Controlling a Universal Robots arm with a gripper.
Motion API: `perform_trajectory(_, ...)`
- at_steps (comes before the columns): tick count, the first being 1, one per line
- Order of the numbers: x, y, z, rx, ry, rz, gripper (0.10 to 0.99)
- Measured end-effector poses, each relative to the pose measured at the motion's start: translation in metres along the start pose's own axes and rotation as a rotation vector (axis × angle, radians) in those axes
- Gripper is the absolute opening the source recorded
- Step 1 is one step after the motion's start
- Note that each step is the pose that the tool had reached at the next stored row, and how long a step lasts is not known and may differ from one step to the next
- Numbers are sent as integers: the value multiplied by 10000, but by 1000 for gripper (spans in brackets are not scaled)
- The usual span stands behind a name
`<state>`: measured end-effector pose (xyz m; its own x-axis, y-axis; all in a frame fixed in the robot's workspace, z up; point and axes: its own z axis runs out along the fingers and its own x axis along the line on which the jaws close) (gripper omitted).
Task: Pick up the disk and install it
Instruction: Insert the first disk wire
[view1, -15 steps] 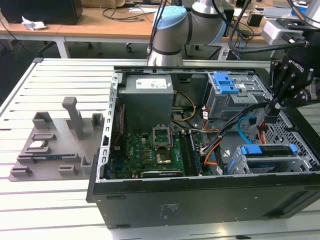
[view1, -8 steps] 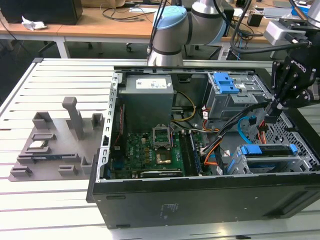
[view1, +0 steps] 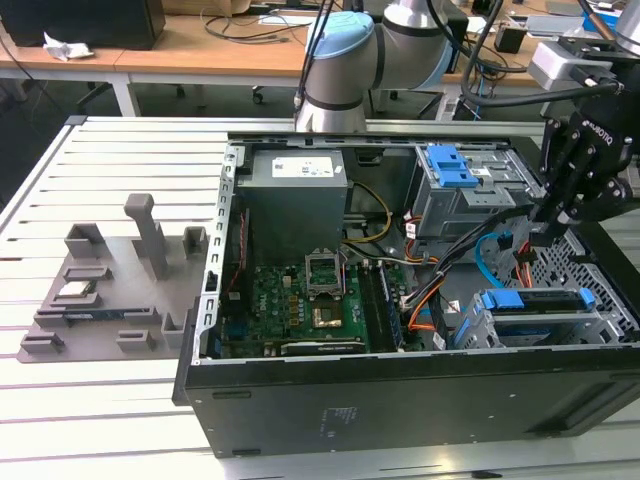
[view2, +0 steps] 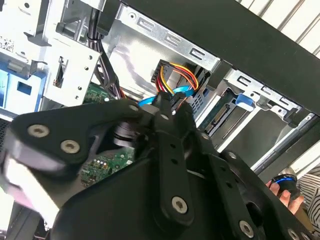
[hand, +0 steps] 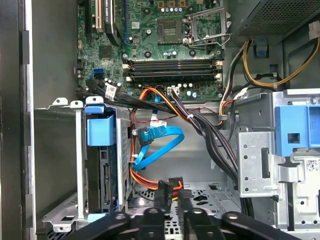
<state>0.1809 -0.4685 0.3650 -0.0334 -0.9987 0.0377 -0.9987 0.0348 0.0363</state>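
The disk stands on edge in the lower drive cage, its blue bracket on top. In the exterior view the disk lies in that cage at the near right of the open computer case. My gripper hangs beside the cage, over the perforated case floor. Its fingers are slightly open at a black power connector with orange, red and yellow wires. In the second wrist view the fingertips are slightly apart just under that connector. In the exterior view my gripper reaches down into the case's right side.
A loose blue data cable loops beside the cage, with black cable bundles running past it. The motherboard, grey power supply and upper drive bay with a blue latch surround the spot. A grey parts fixture lies on the table. A hand shows beyond the case.
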Motion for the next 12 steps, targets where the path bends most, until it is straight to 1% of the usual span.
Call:
perform_trajectory(1, 0, -1, 0, 0, 0, 0, 294)
perform_trajectory(2, -1, -1, 0, 0, 0, 0, 361)
perform_trajectory(7, -8, -4, 16, 0, 3, -1, 361)
perform_trajectory(12, -32, -13, 96, 7, 209, 8, 361)
